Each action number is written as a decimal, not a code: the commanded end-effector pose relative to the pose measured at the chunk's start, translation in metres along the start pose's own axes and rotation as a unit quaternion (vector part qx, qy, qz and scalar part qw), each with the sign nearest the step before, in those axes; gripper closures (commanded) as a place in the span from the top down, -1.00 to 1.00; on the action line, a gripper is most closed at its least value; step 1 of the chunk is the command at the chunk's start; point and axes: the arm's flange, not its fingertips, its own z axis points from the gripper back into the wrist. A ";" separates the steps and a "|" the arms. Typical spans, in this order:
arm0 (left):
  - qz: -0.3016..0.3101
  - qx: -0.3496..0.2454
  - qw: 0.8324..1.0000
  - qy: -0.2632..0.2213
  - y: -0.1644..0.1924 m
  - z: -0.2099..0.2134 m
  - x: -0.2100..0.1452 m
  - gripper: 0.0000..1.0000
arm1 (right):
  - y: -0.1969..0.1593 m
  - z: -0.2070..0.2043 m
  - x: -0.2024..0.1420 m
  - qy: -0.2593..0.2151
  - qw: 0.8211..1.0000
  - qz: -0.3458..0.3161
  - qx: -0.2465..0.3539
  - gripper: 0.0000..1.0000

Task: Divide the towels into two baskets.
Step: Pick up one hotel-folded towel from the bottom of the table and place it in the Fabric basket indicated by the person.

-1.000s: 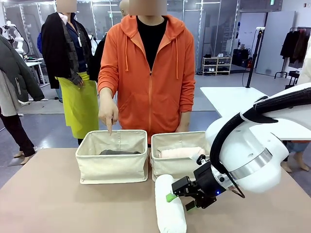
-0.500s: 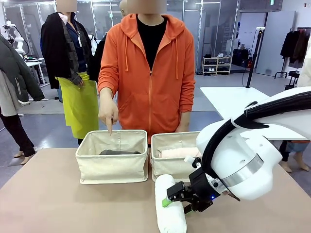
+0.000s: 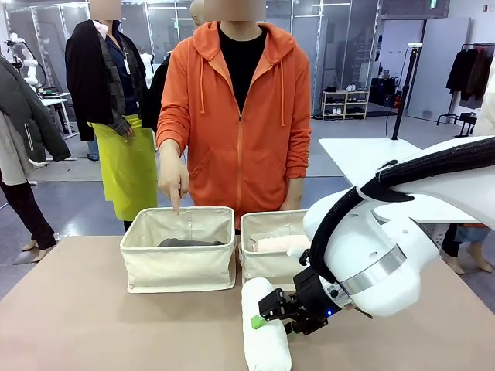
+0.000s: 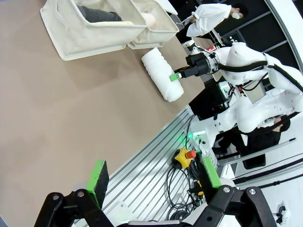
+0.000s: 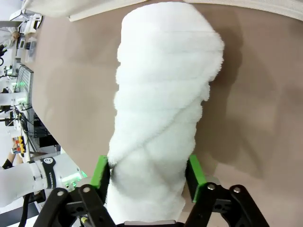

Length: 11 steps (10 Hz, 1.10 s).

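A: Starting at the left, what sits in the left basket (image 3: 178, 267)?

B: A dark grey towel (image 3: 190, 243), mostly hidden behind the front wall; just its top shows. The person's hand (image 3: 173, 182) points a finger down over the back rim.

A: And the left gripper (image 4: 154, 176)?

B: In its wrist view the jaws stand wide apart with nothing between the green pads, hanging past the table (image 4: 57, 109) edge over rails and cables. The arm itself is out of frame.

A: The right basket (image 3: 267, 251)?

B: A pale pink towel (image 3: 280, 243) lies inside; its right end is covered by the robot's right arm, and so is the basket's right side.

A: Then the white towel (image 3: 264, 336)?

B: It lies on the table just in front of the right basket, its near end cut off by the picture's bottom edge. The right gripper (image 3: 272, 312) straddles it. From the wrist camera both pads touch the roll's sides, pressing lightly into the terry, so it grips the towel, which rests on the tabletop.

A: A yellow one?

B: I can't make one out.
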 end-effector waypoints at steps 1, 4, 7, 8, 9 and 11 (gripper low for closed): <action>-0.003 -0.010 1.000 -0.009 -0.004 0.003 0.001 0.93 | -0.005 -0.016 -0.004 -0.015 1.000 0.011 -0.003 0.54; -0.003 -0.010 1.000 -0.009 -0.004 0.003 0.001 0.93 | -0.006 -0.016 -0.004 -0.013 1.000 0.004 -0.003 -0.33; -0.003 -0.010 1.000 -0.009 -0.004 0.003 0.001 0.93 | -0.001 -0.007 -0.003 -0.009 1.000 0.016 -0.007 -0.53; -0.003 -0.010 1.000 -0.009 -0.004 0.003 0.001 0.93 | 0.003 0.002 -0.001 -0.004 1.000 0.027 -0.012 -0.53; -0.003 -0.010 1.000 -0.009 -0.004 0.003 0.001 0.93 | 0.011 0.016 0.000 0.002 0.998 0.050 -0.024 -0.53; -0.003 -0.010 1.000 -0.009 -0.004 0.003 0.001 0.93 | 0.040 0.055 0.006 -0.015 0.993 0.108 -0.047 -0.53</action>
